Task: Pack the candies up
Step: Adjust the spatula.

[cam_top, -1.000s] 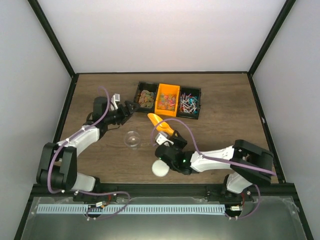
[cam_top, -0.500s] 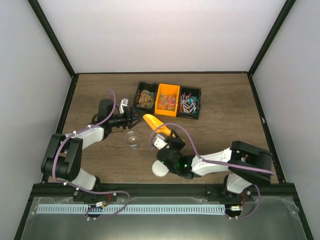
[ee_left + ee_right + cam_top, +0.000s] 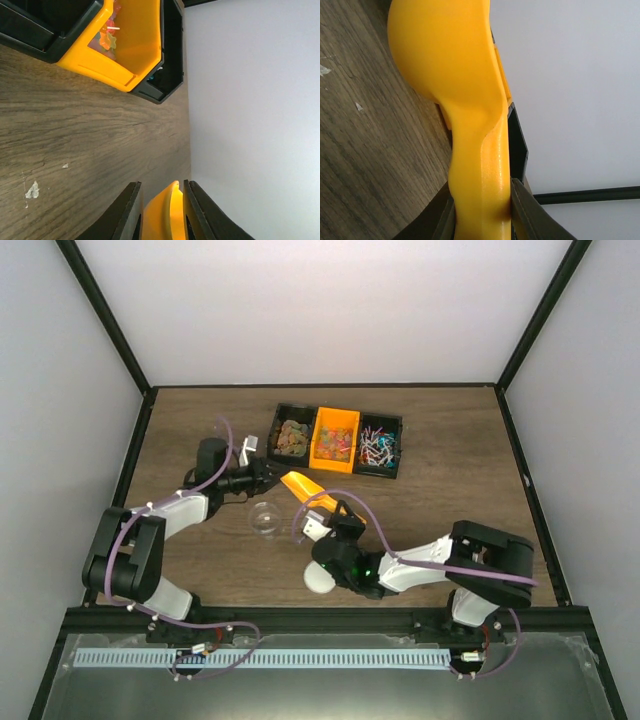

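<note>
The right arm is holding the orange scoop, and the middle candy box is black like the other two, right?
Not quite. The middle box is orange, not black. Only the left box and the right box are black, as the top external view shows. The right arm does hold the orange scoop.

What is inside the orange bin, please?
Small multicoloured candies lie in the orange bin. Its floor under them is covered, and single pieces are too small to count.
</note>
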You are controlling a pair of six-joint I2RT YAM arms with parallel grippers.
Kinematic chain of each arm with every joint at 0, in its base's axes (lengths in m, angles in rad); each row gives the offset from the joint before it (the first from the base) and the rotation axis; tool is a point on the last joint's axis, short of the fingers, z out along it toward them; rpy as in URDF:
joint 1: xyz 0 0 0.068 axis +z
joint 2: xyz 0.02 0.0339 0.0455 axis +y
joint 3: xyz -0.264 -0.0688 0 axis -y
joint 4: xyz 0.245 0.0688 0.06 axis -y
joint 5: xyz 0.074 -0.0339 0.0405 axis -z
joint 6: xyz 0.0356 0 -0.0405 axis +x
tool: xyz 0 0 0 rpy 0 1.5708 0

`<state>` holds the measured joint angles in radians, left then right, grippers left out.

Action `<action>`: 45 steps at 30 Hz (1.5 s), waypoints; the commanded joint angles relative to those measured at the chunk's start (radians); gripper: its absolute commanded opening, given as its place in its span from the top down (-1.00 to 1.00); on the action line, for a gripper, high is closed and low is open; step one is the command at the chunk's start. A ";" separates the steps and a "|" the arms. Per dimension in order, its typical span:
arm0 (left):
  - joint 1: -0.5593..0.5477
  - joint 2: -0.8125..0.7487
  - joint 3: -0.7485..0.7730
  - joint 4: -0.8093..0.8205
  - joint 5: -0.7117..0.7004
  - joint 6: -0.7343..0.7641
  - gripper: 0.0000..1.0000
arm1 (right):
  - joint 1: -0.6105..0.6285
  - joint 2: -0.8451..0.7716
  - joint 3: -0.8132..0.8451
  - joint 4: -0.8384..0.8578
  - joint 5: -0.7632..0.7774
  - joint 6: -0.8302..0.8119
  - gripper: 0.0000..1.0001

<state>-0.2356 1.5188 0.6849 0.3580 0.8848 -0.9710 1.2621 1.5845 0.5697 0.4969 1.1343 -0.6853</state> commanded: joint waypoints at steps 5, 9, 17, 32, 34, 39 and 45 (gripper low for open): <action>-0.007 0.005 -0.014 0.024 0.016 0.004 0.62 | 0.012 0.041 0.047 0.080 0.033 -0.045 0.79; -0.007 0.022 -0.015 0.043 0.027 -0.004 0.78 | 0.012 0.046 0.052 0.080 0.032 -0.041 0.68; -0.007 0.024 -0.021 0.056 0.021 -0.015 0.88 | 0.013 0.072 0.075 0.039 0.057 -0.011 0.62; -0.007 0.070 -0.050 0.184 0.031 -0.103 0.83 | 0.013 0.067 0.111 -0.121 0.055 0.138 0.27; -0.006 0.085 -0.055 0.213 0.025 -0.127 0.83 | 0.012 0.058 0.111 -0.161 0.062 0.177 0.26; -0.007 0.119 -0.051 0.270 0.016 -0.173 0.83 | 0.013 -0.038 0.092 -0.306 0.053 0.344 0.22; -0.005 0.143 -0.052 0.307 -0.004 -0.197 0.85 | 0.012 -0.218 0.023 -0.322 -0.037 0.402 0.17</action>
<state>-0.2367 1.6405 0.6373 0.5766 0.8906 -1.1316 1.2678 1.4643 0.6029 0.2394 1.1358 -0.3969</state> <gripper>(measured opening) 0.075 0.413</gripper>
